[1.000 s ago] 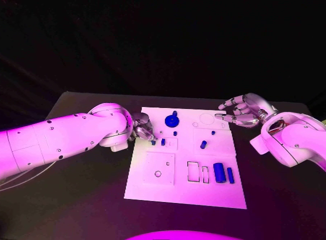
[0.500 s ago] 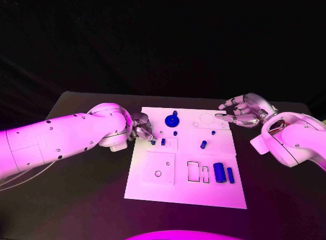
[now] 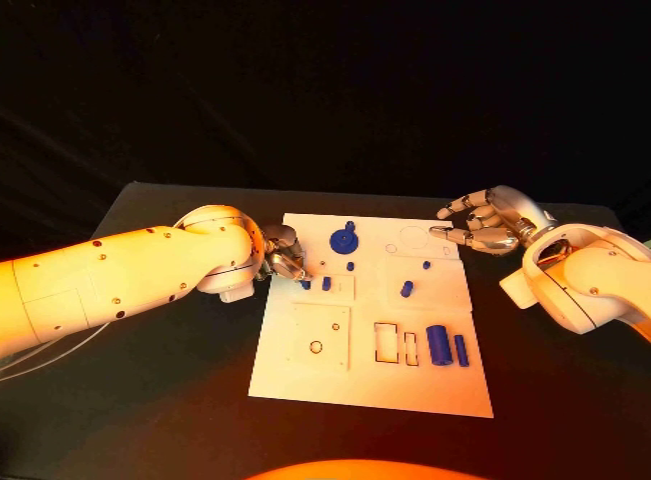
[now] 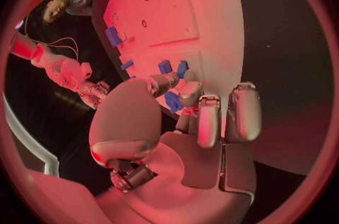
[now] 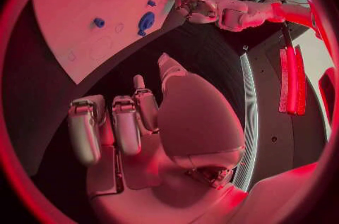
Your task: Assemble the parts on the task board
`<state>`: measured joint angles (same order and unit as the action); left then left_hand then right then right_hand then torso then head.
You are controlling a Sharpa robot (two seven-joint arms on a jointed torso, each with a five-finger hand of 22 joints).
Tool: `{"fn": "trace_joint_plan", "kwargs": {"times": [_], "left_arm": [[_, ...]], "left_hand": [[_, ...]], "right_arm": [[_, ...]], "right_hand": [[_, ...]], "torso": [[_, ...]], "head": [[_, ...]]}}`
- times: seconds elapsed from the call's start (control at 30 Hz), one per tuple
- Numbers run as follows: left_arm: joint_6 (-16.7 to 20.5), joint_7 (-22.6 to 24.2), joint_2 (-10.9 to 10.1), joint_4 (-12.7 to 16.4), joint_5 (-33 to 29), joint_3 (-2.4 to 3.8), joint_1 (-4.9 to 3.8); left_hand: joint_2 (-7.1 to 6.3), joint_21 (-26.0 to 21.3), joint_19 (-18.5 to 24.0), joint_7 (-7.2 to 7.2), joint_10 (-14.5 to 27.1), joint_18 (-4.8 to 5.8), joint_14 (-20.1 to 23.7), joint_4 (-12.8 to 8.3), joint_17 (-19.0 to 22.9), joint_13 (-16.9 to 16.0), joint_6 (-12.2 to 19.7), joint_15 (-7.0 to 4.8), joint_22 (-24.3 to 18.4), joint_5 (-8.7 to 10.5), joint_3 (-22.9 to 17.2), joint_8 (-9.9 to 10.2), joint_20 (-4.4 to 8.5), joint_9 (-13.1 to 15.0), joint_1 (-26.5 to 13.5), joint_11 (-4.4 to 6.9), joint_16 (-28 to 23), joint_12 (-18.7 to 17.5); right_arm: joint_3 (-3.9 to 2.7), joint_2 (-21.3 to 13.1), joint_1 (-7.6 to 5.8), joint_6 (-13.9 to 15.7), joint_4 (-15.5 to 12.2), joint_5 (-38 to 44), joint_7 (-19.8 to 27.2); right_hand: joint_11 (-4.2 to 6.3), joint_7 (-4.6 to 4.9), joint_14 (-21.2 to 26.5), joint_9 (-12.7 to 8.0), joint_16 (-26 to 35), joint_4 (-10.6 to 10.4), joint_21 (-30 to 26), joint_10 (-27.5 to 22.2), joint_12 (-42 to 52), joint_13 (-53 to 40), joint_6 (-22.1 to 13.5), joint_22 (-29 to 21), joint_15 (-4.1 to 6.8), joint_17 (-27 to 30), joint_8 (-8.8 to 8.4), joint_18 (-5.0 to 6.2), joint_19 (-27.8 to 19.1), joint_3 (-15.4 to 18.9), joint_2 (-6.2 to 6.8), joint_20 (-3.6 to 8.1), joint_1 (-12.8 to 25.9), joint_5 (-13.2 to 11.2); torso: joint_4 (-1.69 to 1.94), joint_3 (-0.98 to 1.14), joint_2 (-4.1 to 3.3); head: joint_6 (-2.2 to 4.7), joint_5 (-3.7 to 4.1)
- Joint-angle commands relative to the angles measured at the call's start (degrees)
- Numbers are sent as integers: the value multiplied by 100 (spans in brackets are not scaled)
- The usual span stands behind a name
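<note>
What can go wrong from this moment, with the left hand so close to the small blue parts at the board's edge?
1. The left hand works at the task board edge, its fingertips on a small blue part. The part could slip out, since the grip looks shallow.
2. Two other small blue pieces lie just beyond those fingers; a sideways move might knock them.
3. The right hand hovers at the board's far corner, holding nothing, so probably nothing steadies the board.

From the head we are looking down on the worktop and the whole task board. At each wrist we are sitting close behind the left hand and right hand, both facing that same board.
</note>
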<state>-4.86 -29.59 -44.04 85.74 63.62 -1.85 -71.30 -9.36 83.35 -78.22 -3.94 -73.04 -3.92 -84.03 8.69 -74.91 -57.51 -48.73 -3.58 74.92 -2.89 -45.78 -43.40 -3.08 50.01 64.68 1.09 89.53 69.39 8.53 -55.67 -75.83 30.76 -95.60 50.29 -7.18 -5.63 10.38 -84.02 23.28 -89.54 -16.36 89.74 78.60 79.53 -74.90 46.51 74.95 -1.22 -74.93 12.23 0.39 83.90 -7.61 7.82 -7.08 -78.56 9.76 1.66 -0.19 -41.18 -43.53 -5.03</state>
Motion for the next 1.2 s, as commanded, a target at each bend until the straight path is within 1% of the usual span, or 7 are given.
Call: {"fn": "trace_joint_plan", "kwargs": {"times": [0.03, 0.23, 0.9, 1.0, 1.1, 1.13, 1.2], "left_arm": [[-83, 36, 5, 22, 49, -1, 3], [-95, 40, 9, 36, 6, -5, 6], [-90, 47, 58, -26, -70, -21, 39], [-60, 48, 67, -41, -89, -22, 42], [-33, 48, 77, -59, -112, -23, 46], [-30, 48, 79, -61, -115, -23, 47], [-18, 48, 85, -73, -130, -23, 51]], "left_hand": [[-10, 23, -23, 80, -41, 45, -585, -723, -1477, 3, -18, -30, 70, -20, -759, -27, -2, -6, 43, -17, 30, 2], [-19, 25, -28, 80, -46, 46, -588, -723, -1486, -2, -21, -30, 75, -19, -763, -28, 0, -5, 36, -18, 34, 5], [-157, 31, -55, 124, -143, 54, -597, -625, -1509, -43, -125, -50, 100, -9, -719, -38, 22, 9, -145, 10, 47, 33], [-195, 26, -58, 146, -154, 54, -597, -528, -1509, -35, -160, -61, 101, -5, -598, -33, 33, 9, -243, 25, 47, 24], [-225, 15, -58, 170, -148, 53, -590, -329, -1490, -22, -216, -78, 93, -4, -316, -21, 53, 7, -394, 44, 36, 7], [-225, 15, -59, 171, -148, 53, -590, -324, -1490, -22, -217, -79, 94, -4, -306, -20, 53, 6, -396, 45, 36, 6], [-238, 9, -58, 174, -141, 53, -587, -222, -1480, -17, -234, -84, 89, -2, -149, -7, 61, 3, -459, 47, 31, -2]], "right_arm": [[-1, -2, 4, -55, -5, 23, 74], [-1, -5, 4, -54, -7, 22, 76], [-1, -16, 4, -48, -12, 20, 81], [-1, -16, 4, -46, -12, 19, 81], [-1, -16, 4, -46, -11, 18, 82], [-1, -16, 4, -46, -11, 17, 82], [-1, -16, 4, -46, -10, 17, 83]], "right_hand": [[8, 0, -553, -7, 22, -12, 26, -16, -12, -315, -56, 1505, 2, -1329, 27, -39, 610, -31, -12, -2, 47, 30], [8, 0, -553, -7, 22, -12, 26, -16, -12, -315, -56, 1505, 2, -1329, 27, -39, 610, -31, -12, -2, 47, 30], [8, 0, -552, -8, 23, -14, 26, -16, -12, -315, -58, 1505, 2, -1325, 32, -39, 610, -32, -15, -1, 55, 31], [8, 0, -552, -8, 23, -14, 26, -16, -12, -315, -58, 1505, 2, -1325, 32, -39, 610, -32, -15, -1, 55, 31], [8, 0, -551, -10, 25, -16, 26, -20, -16, -310, -60, 1505, 3, -1321, 36, -39, 610, -33, -15, -1, 62, 31], [8, 0, -551, -10, 25, -16, 26, -20, -16, -310, -60, 1505, 3, -1321, 36, -39, 610, -33, -15, -1, 62, 31], [8, 0, -551, -10, 25, -16, 26, -20, -16, -310, -60, 1505, 3, -1321, 36, -39, 610, -33, -15, -1, 62, 31]], "torso": [[-3, 5, 0], [-6, 6, -1], [-2, 3, 0], [-2, 3, -1], [-1, 3, -1], [-1, 3, -1], [-4, 2, 1]], "head": [[-4, -3], [-11, -1], [-33, 19], [-35, 18], [-33, 20], [-33, 20], [-36, 23]]}}
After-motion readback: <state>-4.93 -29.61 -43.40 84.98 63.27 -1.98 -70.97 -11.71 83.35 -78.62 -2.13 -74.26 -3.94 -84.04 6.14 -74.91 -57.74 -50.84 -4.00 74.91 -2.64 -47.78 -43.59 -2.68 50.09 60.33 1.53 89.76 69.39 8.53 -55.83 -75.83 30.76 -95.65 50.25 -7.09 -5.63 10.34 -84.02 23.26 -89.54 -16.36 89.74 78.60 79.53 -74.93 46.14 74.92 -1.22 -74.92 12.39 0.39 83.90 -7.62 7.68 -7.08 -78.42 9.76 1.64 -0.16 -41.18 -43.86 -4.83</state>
